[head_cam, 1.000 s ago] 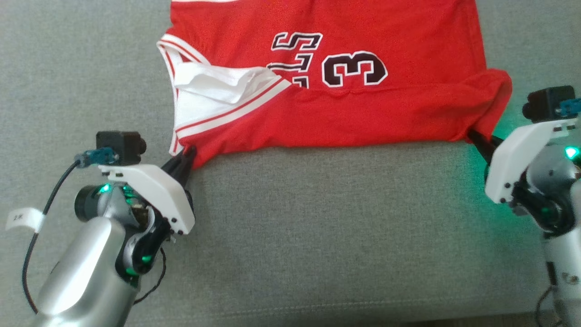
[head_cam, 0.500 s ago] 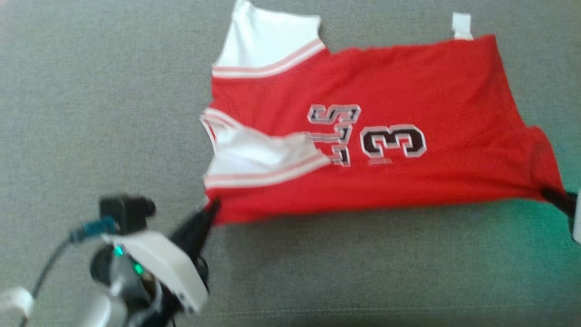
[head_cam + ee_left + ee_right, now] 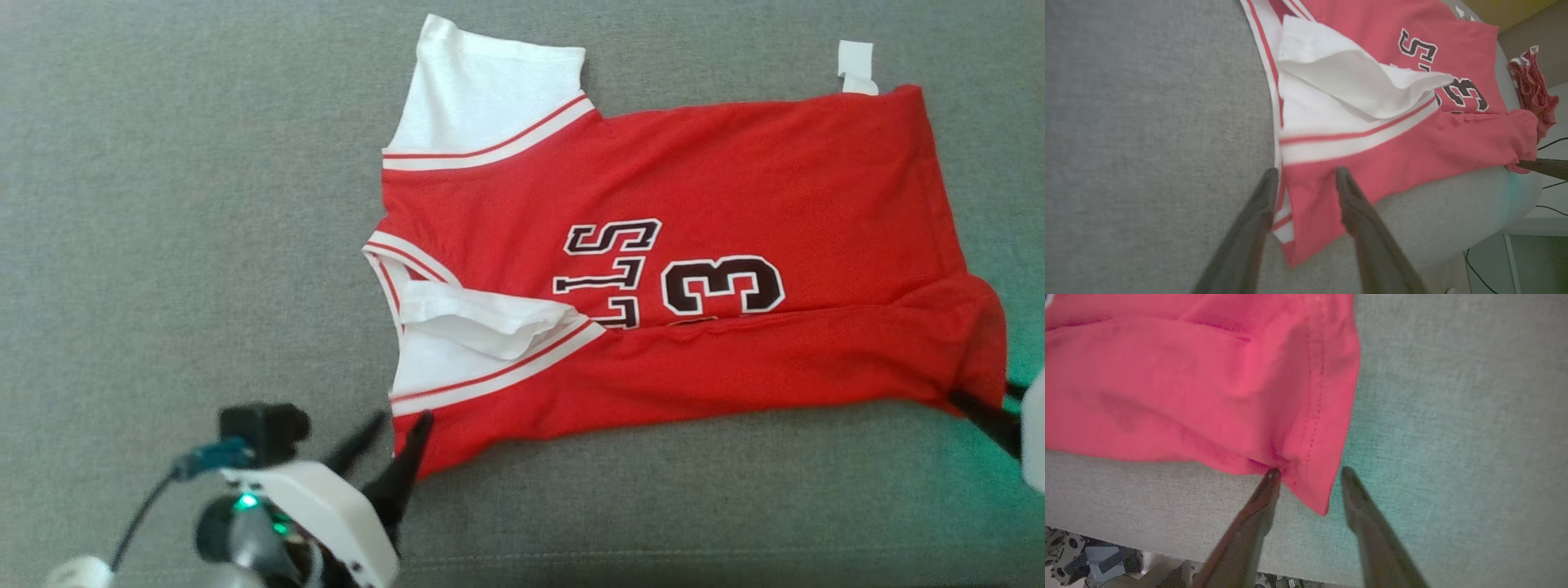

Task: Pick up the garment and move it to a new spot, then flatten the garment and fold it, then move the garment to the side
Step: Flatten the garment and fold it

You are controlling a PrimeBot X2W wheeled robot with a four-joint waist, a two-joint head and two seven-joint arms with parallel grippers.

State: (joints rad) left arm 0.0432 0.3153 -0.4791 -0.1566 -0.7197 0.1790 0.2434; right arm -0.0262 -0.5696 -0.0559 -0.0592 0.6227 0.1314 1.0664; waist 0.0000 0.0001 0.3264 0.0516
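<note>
Red fabric jersey point(image 3: 735, 188) with white sleeves: its near left corner lies loose between our left gripper's point(image 3: 1305, 171) spread fingers, its hem corner between our right gripper's point(image 3: 1310, 470), also open. Beyond, we see it spread across the grey fabric cushion point(image 3: 163, 204).

the garment point(image 3: 669, 245) lies on the cushion point(image 3: 163, 204), left gripper point(image 3: 402, 418) at its seven o'clock corner, right gripper point(image 3: 1309, 471) at four o'clock.
</note>
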